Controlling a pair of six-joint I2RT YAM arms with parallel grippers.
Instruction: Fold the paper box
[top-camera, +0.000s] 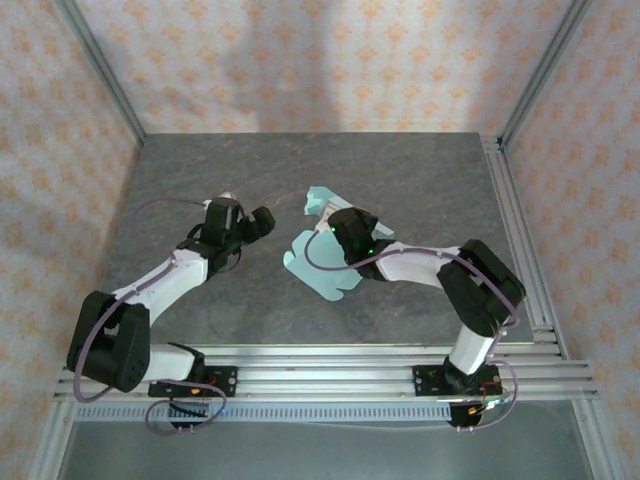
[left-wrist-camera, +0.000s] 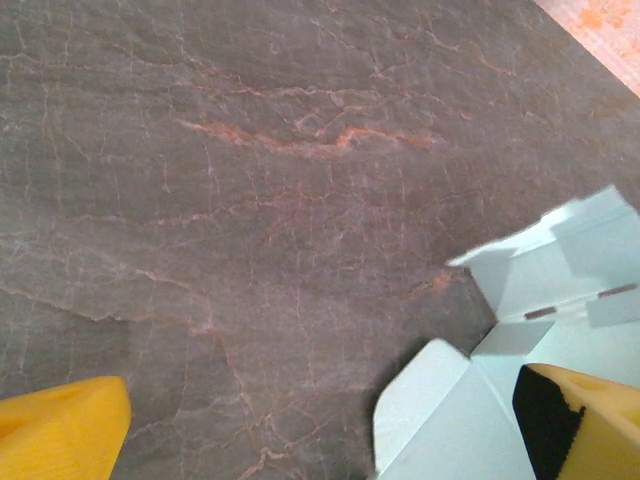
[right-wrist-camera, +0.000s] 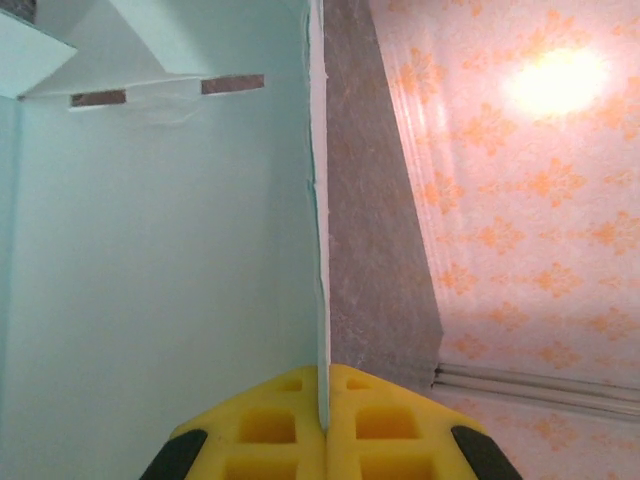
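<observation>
The paper box (top-camera: 318, 266) is a pale mint card sheet with flaps, lying partly raised in the middle of the table. My right gripper (top-camera: 331, 238) is shut on one upright panel of it. In the right wrist view the yellow fingers (right-wrist-camera: 290, 425) pinch the thin edge of the paper box (right-wrist-camera: 160, 250), whose flaps and slots show at the top left. My left gripper (top-camera: 263, 222) hovers just left of the sheet, open. In the left wrist view its yellow fingertips (left-wrist-camera: 60, 420) stand wide apart, with a rounded flap of the paper box (left-wrist-camera: 430, 405) near the right fingertip.
The dark marbled table (top-camera: 400, 170) stretches behind and to both sides of the arms. Aluminium rails (top-camera: 520, 250) run along its right edge and near edge. Patterned walls (top-camera: 300, 60) close in the back and sides.
</observation>
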